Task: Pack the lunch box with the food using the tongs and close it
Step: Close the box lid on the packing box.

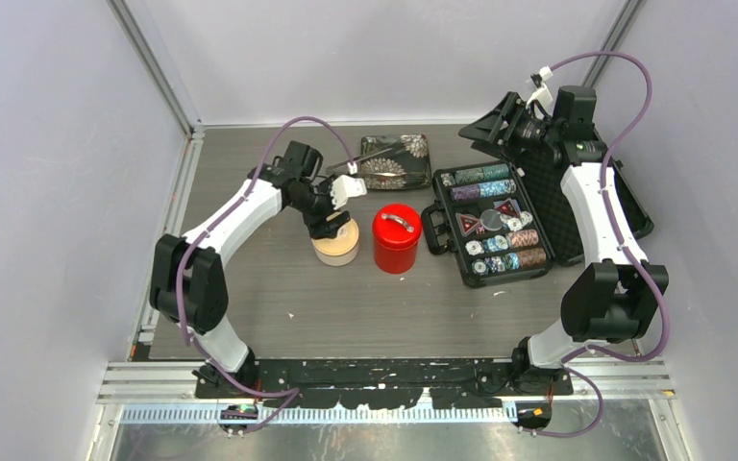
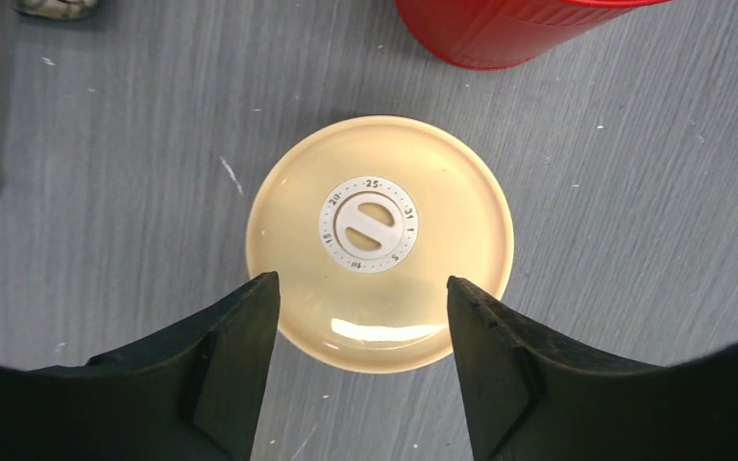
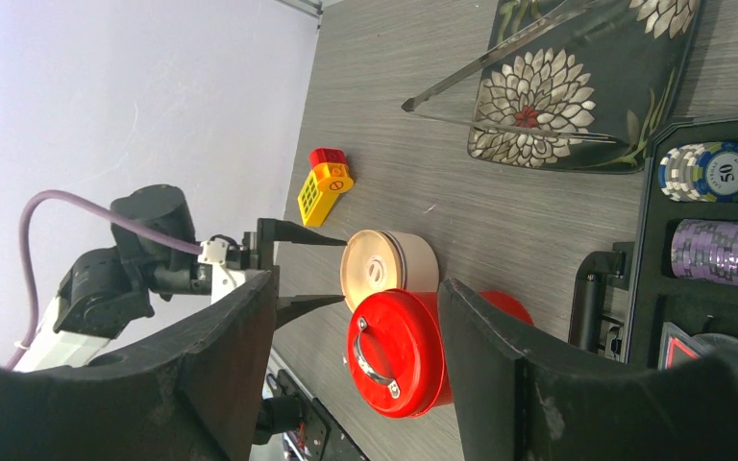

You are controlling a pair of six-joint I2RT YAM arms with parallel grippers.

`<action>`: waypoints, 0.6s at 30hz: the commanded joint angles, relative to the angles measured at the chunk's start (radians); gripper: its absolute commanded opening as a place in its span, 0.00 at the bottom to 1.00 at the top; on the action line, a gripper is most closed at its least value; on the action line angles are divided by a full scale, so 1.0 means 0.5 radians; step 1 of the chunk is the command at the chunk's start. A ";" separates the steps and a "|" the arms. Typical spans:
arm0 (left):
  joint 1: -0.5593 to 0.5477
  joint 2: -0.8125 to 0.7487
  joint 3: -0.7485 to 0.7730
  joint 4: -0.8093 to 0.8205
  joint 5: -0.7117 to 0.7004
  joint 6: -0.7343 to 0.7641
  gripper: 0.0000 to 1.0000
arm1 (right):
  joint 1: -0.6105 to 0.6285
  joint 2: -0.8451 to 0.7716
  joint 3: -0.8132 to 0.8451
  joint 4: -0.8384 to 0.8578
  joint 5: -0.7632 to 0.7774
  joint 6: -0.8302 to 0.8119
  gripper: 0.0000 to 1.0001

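Table (image 1: 298, 307), grey wood grain. Open black poker-chip case (image 1: 543, 197) at right; right gripper (image 3: 357, 283) raised at its far end, jaws spread wide, empty. Floral tray (image 1: 423, 173) at the back, tongs (image 3: 485, 60) lying across it. Red canister (image 1: 396, 240) mid-table, lid on; cream tub (image 1: 337, 252) just beside it, lidded, under left gripper (image 2: 360, 283), jaws wide, gripping nothing.

White arms, chunky black joints: left arm (image 1: 235, 216), right arm (image 1: 591, 206). A purple cable (image 3: 77, 200) runs along each, and the left gripper (image 2: 357, 280) shows matte black wedge fingers (image 2: 221, 375).
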 commanded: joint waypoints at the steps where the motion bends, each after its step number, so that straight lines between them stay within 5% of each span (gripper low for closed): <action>1: -0.029 -0.111 0.025 0.036 -0.061 0.207 0.68 | -0.006 -0.068 0.028 0.057 0.005 -0.016 0.67; 12: -0.037 0.126 -0.022 0.018 -0.133 0.352 0.70 | -0.006 -0.075 0.033 0.041 -0.001 -0.040 0.67; 18: -0.038 0.267 -0.011 -0.304 0.023 0.315 0.68 | -0.006 -0.090 0.037 0.019 0.007 -0.073 0.67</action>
